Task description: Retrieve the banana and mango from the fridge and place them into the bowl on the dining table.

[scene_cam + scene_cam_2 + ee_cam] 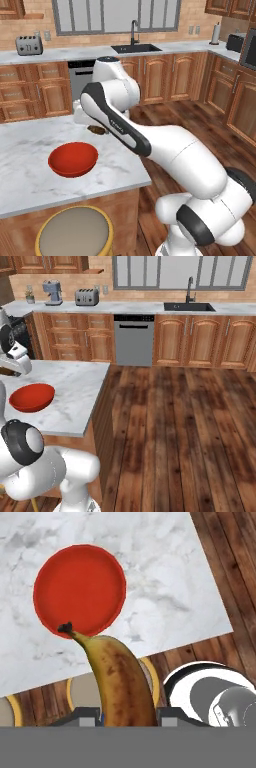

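Along the back wall I see a black sink [136,48] with a dark faucet [133,31] under the window [181,271], and a silver toaster [29,45] at the upper left of the left base view. In the right base view, a coffee machine [52,293] stands just left of that toaster, and a grey dishwasher [133,339] sits among the wooden cabinets [200,341]. A round yellow-rimmed stool [75,233] shows at the bottom of the left base view, a paper towel roll [215,33] at its upper right, over dark wood flooring [180,431].

Banana [121,679] held in the gripper [127,714] (dark tip forward), above red bowl [79,589], marble dining table [170,587], stool [82,692] below
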